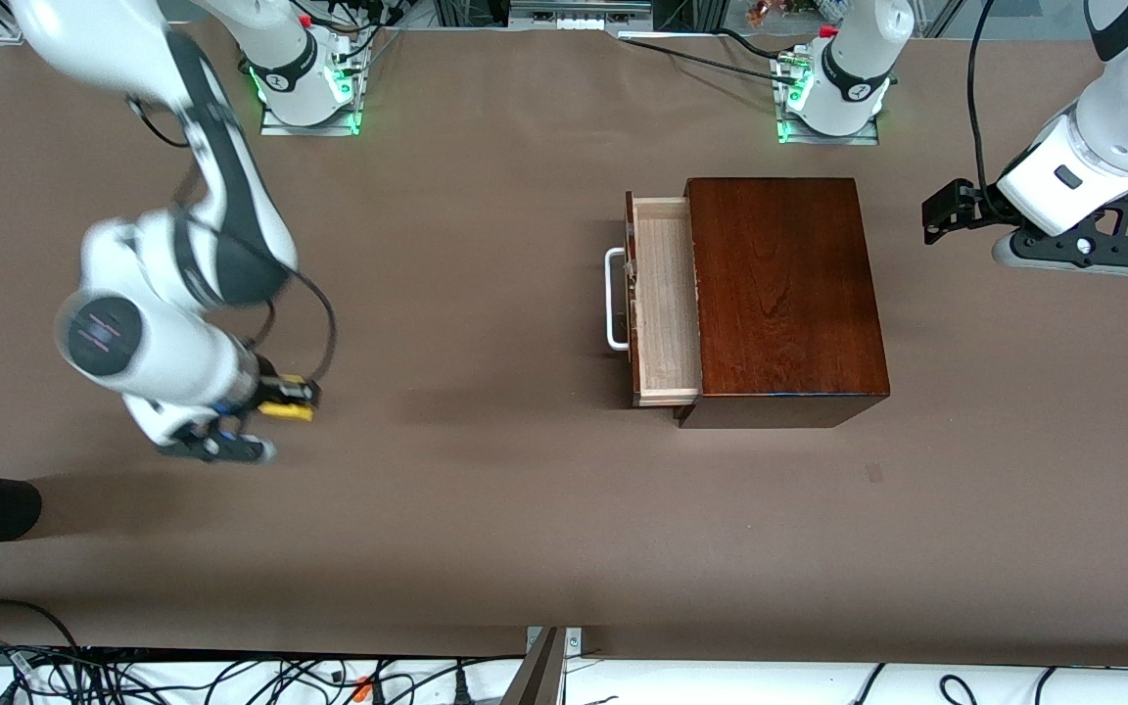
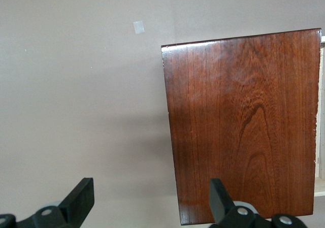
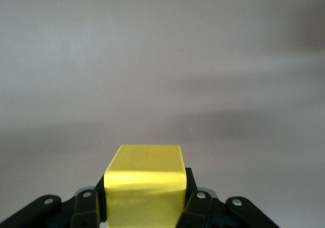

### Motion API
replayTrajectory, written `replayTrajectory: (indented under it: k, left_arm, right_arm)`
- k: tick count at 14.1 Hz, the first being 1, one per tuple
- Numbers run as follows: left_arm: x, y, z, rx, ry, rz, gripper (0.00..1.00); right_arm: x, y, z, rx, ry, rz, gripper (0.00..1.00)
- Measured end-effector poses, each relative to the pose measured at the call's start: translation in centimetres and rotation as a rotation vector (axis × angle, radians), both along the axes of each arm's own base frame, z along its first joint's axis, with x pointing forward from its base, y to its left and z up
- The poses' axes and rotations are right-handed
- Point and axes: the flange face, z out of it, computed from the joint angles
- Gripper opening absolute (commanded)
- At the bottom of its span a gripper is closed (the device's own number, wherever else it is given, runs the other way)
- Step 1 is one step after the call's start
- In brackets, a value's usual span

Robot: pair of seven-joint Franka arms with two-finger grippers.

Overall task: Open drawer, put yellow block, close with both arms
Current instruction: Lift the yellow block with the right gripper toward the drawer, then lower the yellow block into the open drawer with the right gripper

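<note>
Right gripper (image 1: 292, 399) is over bare worktop (image 1: 486, 470) toward the right arm's end, well apart from the box (image 1: 784, 294); its fingers (image 3: 195, 200) are clamped on the yellow block (image 1: 288, 409), one on each side face, block seated squarely between them in the right wrist view (image 3: 144, 187). Block is off the worktop, with nothing but brown surface under it. Drawer (image 1: 664, 304) is pulled out of the dark wooden box, pale tray interior exposed, white U-shaped handle (image 1: 614, 299) pointing toward the right arm's end. Can't tell if anything is inside the tray near the front panel. Left gripper (image 1: 946, 211) waits over the worktop just past the box's back edge, toward the left arm's end, fingers (image 2: 81, 200) spread wide and holding nothing; left wrist view looks down on the box top (image 2: 244, 121) with a sliver of the tray at its edge.
</note>
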Motion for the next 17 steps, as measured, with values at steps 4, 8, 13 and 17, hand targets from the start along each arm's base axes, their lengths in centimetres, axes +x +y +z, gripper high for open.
replayTrajectory:
  k: [4,8,13,17]
  left_arm:
    - [0.0,0.0,0.0,0.000,0.000,0.000,1.00]
    - [0.0,0.0,0.0,0.000,0.000,-0.001,1.00]
    - [0.0,-0.2,0.0,0.000,0.000,-0.004,1.00]
    - [0.0,-0.2,0.0,0.000,0.000,-0.005,1.00]
  right_arm:
    - [-5.0,2.6,7.7,-0.020,0.056,-0.094,0.00]
    - [-9.1,12.3,8.4,-0.041,0.073,-0.332,0.00]
    - [-16.3,25.0,9.8,-0.039,0.050,-0.754,0.00]
    - [-21.1,33.8,8.9,0.036,0.030,-1.070,0.00]
